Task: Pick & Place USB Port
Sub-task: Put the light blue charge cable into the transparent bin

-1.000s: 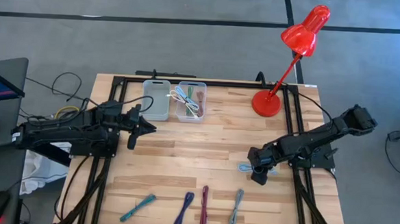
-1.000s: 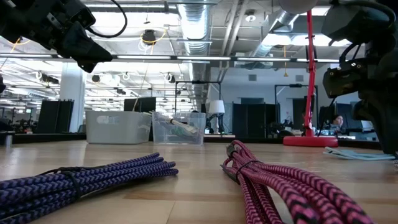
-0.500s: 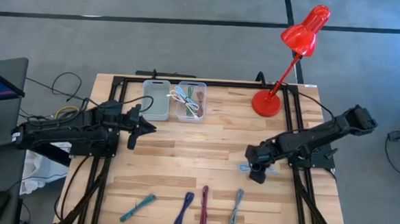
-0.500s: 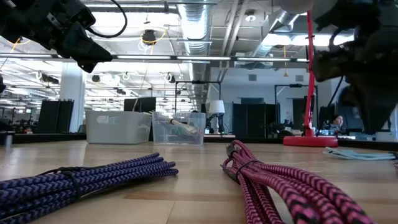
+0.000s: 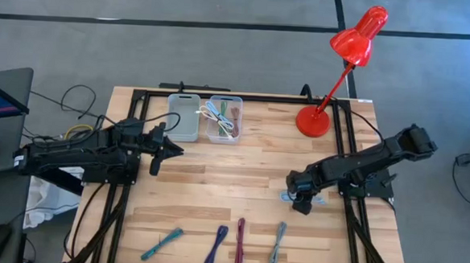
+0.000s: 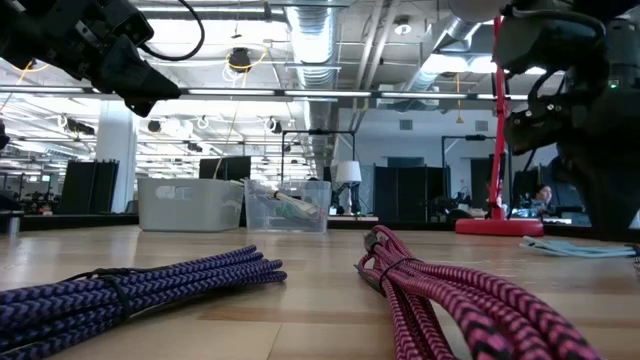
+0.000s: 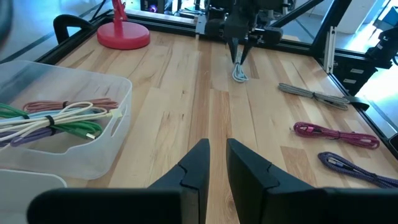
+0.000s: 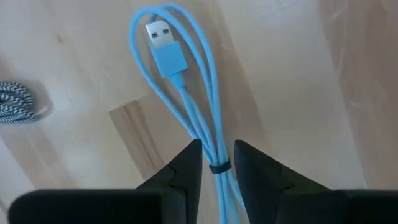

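Note:
A light blue USB cable [image 5: 288, 197], coiled and bound with a tie, lies flat on the wood at the table's right. In the right wrist view its plug [image 8: 163, 31] points away from the fingers. My right gripper [image 5: 300, 202] points down over it, open by a narrow gap. One finger stands on each side of the bundle [image 8: 214, 146] near the tie. The same gripper [image 7: 239, 56] and cable [image 7: 239, 74] show far off in the left wrist view. My left gripper [image 7: 216, 144] waits above the table's left side, its fingers a narrow gap apart.
A frosted bin [image 5: 183, 117] and a clear bin of cables [image 5: 223, 119] stand at the far edge. A red lamp's base [image 5: 314, 119] is far right. Teal [image 5: 162, 243], purple [image 5: 217, 246], magenta [image 5: 240, 242] and grey [image 5: 277, 244] cables lie along the near edge.
My right gripper has moved a little toward the table's left, coming over the light blue cable. The cable has stayed where it was.

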{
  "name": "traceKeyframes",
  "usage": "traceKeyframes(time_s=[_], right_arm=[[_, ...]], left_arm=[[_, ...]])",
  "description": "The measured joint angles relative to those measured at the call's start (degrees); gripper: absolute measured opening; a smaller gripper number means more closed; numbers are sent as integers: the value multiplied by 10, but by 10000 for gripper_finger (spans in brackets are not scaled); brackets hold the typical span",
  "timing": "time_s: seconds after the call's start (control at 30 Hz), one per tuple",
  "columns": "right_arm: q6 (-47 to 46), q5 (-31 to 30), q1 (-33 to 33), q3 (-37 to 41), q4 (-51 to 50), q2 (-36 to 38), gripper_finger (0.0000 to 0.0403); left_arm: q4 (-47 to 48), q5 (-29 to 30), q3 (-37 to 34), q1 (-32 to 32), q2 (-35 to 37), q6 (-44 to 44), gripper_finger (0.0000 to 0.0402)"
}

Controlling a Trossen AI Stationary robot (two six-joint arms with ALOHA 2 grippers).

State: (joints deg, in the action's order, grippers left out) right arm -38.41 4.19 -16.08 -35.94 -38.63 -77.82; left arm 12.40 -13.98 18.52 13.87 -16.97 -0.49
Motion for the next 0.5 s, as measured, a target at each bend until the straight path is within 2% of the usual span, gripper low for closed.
traceKeyframes(time_s=[0.17, 0.4, 0.5], right_arm=[[-1, 29, 0, 0, 23, -19, 110], [7, 35, 0, -3, 27, -38, 199], [7, 36, 0, -2, 31, -38, 223]], left_arm=[[0, 0, 0, 0, 0, 0, 53], [0, 0, 0, 0, 0, 0, 53], [0, 0, 0, 0, 0, 0, 53]])
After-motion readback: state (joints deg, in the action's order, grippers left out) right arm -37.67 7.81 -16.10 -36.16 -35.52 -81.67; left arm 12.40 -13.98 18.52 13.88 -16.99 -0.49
